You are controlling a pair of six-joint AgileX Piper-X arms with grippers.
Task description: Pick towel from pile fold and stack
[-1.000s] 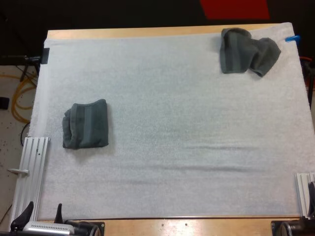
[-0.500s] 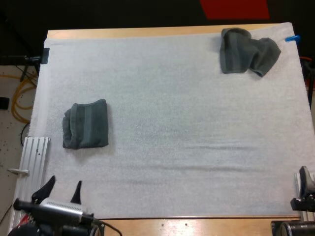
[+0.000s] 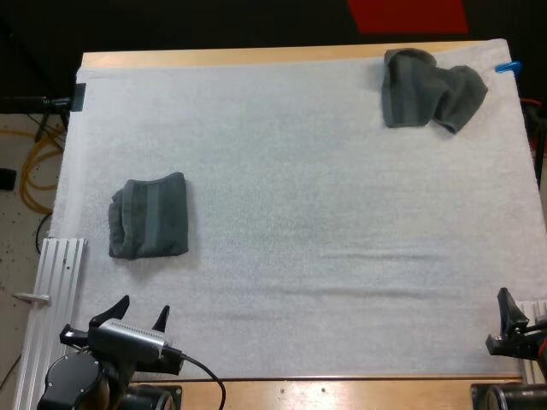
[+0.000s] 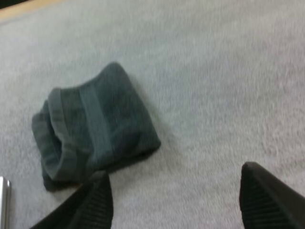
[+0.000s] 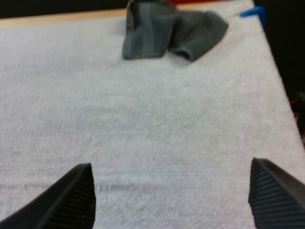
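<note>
High view puts the crumpled towel (image 3: 432,98) at the surface's far right corner, lying crosswise and well ahead of the right gripper (image 5: 170,164), whose fingers are spread and empty; that arm looks nearer. The left gripper (image 3: 141,309), fingers also spread, sits near the folded towel (image 3: 149,215).

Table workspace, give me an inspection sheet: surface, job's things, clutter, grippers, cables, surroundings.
Surface: white mat on wooden table.
Job's things: folded towel at the mat's left; crumpled towel at its far right corner.
Clutter: nothing seen.
Grippers: left gripper open, short of the folded towel; right gripper open over bare mat.
Cables: orange cable left of the table.
Surroundings: metal rail at the near left corner.
</note>
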